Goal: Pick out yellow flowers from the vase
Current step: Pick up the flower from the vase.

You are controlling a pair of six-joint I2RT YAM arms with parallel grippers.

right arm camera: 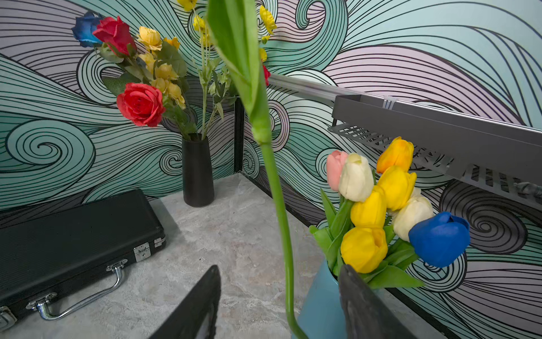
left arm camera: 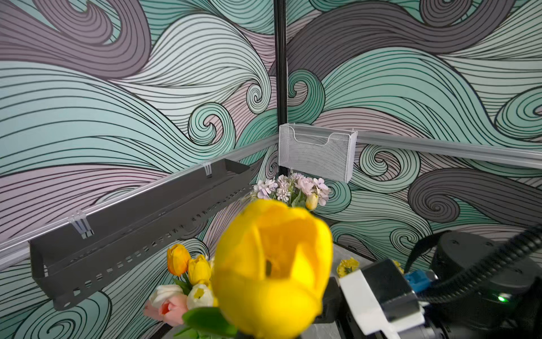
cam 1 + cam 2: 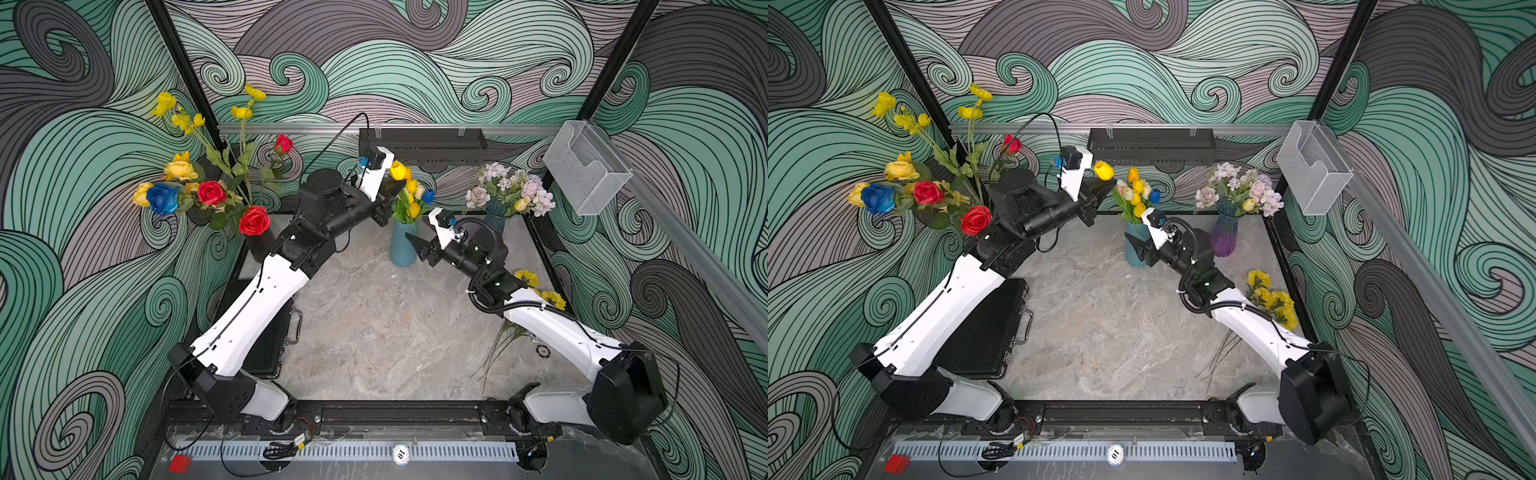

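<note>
The left hand [image 3: 1101,189] is clamped just under the yellow tulip [image 3: 1104,170], held above the blue vase [image 3: 402,247]. Its stem [image 1: 275,187] hangs near upright, passing between the parted jaws of the right hand [image 1: 280,270], touching neither. Open counter [image 3: 374,332] lies toward the robot; other yellow tulips [image 1: 368,211] crowd the vase just beside that hand.
</note>
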